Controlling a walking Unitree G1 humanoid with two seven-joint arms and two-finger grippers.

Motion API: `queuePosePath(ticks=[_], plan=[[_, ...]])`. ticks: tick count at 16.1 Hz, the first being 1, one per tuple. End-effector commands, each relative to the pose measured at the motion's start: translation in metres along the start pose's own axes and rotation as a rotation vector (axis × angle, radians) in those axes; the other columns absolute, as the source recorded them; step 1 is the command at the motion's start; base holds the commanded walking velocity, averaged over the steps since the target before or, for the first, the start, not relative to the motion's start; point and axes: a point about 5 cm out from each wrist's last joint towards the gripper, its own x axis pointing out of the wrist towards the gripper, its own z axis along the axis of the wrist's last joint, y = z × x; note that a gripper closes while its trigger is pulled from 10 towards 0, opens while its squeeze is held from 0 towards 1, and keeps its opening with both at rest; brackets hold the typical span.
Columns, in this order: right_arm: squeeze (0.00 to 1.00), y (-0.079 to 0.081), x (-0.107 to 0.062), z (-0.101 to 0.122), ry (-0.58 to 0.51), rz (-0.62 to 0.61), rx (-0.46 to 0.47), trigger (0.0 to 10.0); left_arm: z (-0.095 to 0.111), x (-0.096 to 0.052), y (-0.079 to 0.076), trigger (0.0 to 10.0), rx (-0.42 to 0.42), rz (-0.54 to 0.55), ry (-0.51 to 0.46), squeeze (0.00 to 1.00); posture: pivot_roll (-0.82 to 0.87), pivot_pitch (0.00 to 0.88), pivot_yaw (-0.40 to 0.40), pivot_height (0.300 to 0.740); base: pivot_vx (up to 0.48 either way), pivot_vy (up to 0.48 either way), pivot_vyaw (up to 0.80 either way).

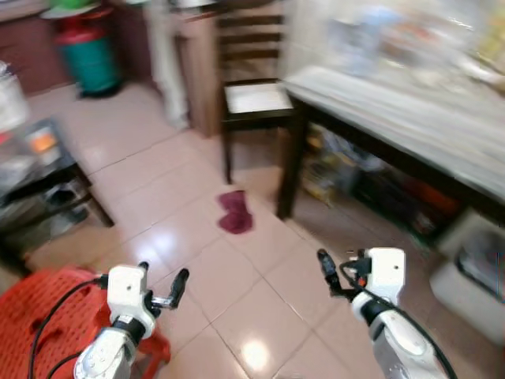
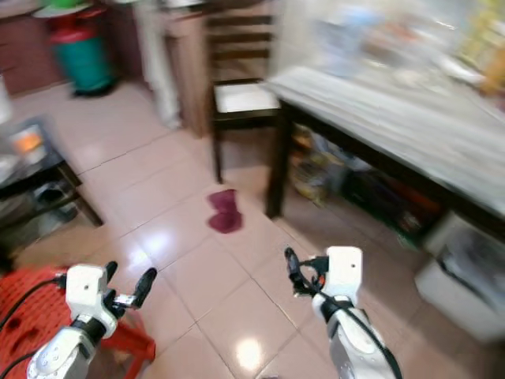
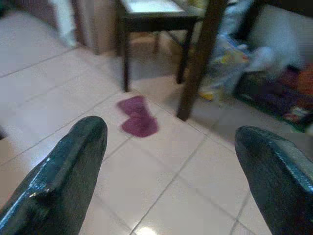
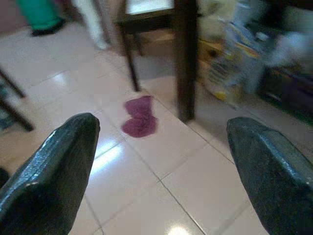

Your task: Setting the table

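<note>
The long grey-topped surface (image 1: 410, 118) that the task concerns runs from the upper middle of the head views down to the right edge, its long axis slanting away from the robot. It stands well ahead of both grippers, up and to the right of them, so the right gripper (image 1: 341, 272) is the nearer of the two. The left gripper (image 1: 162, 288) sits at the lower left, above an orange plastic stool (image 1: 47, 316). Both hang over bare floor tiles, jaws spread wide and holding nothing; in each wrist view the two black fingers (image 3: 63, 171) stand far apart with tile between them. What rests on the far end of the surface is too blurred to name; it may be bottles or dishes. Beneath the surface are bags and boxes (image 1: 371, 185), their contents unreadable, and a pale bin (image 1: 473, 276) stands at the right edge. A dark chair (image 1: 252, 99) with a pale seat stands just beside the surface's near corner leg (image 1: 288, 166). A crumpled maroon cloth (image 1: 234, 212) lies on the floor near that leg, ahead of the jaws. Judging from this, the robot needs to close on the surface before anything can be set.
</note>
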Motion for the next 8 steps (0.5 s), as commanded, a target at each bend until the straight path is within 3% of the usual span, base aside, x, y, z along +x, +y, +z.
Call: queuePosePath(ticks=[1, 8], plan=[[0.0, 0.001, 0.001, 0.004, -0.015, 0.003, 0.007, 10.0, -0.004, -0.005, 0.004, 10.0, 0.004, 0.011, 0.025, 0.0, -0.09, 0.078, 0.029, 0.74, 0.0, 0.0, -0.79], [0.0, 0.001, 0.002, 0.005, -0.018, 0.001, 0.005, 10.0, -0.016, -0.003, 0.006, 10.0, -0.004, -0.005, 0.043, 0.0, -0.09, 0.073, 0.032, 0.74, 0.035, 0.0, -0.79]])
